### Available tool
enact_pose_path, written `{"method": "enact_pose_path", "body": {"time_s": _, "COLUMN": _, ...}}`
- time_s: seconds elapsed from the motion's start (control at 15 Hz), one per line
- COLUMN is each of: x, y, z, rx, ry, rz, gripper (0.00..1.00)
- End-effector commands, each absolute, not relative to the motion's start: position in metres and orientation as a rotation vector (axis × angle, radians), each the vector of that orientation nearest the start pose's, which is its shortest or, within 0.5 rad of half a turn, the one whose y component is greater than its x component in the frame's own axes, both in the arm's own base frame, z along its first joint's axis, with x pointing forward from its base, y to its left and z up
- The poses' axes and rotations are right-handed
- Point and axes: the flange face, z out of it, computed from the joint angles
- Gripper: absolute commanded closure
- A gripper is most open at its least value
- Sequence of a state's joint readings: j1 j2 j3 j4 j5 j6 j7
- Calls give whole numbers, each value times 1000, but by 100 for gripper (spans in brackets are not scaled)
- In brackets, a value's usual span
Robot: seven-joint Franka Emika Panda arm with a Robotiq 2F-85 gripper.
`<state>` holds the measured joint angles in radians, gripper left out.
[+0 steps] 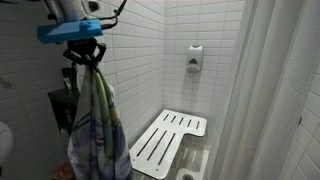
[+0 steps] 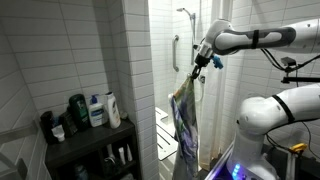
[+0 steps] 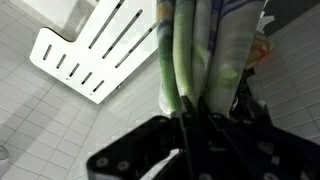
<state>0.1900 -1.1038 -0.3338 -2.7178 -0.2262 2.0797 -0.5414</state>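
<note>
As cloth [image 1: 97, 125] hangs from clamped jaws | long folds | green-purple-white print

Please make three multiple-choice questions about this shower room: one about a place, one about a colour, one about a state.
1. Where is the soap dispenser?
A. on the tiled wall, above the seat
B. on the ceiling
C. lying on the seat

2. What colour is the slatted seat?
A. black
B. white
C. red

3. How does the claw stand to the cloth?
A. open, far from it
B. shut on its top, the cloth hanging down
C. pressing it flat on the seat

Answers: 1 A, it is mounted on the tiles above the seat. 2 B, its slats are white. 3 B, the cloth hangs freely from the shut claw.
</note>
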Motion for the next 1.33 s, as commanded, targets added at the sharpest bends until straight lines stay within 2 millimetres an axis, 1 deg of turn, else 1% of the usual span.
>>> {"method": "enact_pose_path", "body": {"time_s": 0.0, "x": 277, "y": -65, "z": 541, "rx": -2975, "ry": -882, "rz": -706, "gripper": 93}}
{"method": "enact_pose_path", "body": {"time_s": 0.07, "x": 277, "y": -65, "z": 541, "rx": -2975, "ry": -882, "rz": -705, "gripper": 93}}
{"method": "enact_pose_path", "body": {"time_s": 0.13, "x": 276, "y": -56, "z": 534, "rx": -2982, "ry": -892, "rz": -694, "gripper": 98}}
{"method": "enact_pose_path", "body": {"time_s": 0.2, "x": 276, "y": -44, "z": 524, "rx": -2975, "ry": -913, "rz": -670, "gripper": 98}}
{"method": "enact_pose_path", "body": {"time_s": 0.33, "x": 280, "y": -29, "z": 511, "rx": -2994, "ry": -938, "rz": -649, "gripper": 98}}
{"method": "enact_pose_path", "body": {"time_s": 0.4, "x": 285, "y": -21, "z": 514, "rx": -3010, "ry": -955, "rz": -653, "gripper": 98}}
{"method": "enact_pose_path", "body": {"time_s": 0.47, "x": 286, "y": -15, "z": 509, "rx": -3028, "ry": -963, "rz": -661, "gripper": 98}}
{"method": "enact_pose_path", "body": {"time_s": 0.6, "x": 292, "y": -11, "z": 513, "rx": -3074, "ry": -957, "rz": -687, "gripper": 98}}
{"method": "enact_pose_path", "body": {"time_s": 0.8, "x": 303, "y": -24, "z": 517, "rx": -3125, "ry": -900, "rz": -706, "gripper": 98}}
{"method": "enact_pose_path", "body": {"time_s": 1.07, "x": 318, "y": -50, "z": 521, "rx": -3179, "ry": -818, "rz": -745, "gripper": 98}}
{"method": "enact_pose_path", "body": {"time_s": 1.27, "x": 336, "y": -70, "z": 525, "rx": -3185, "ry": -808, "rz": -810, "gripper": 98}}
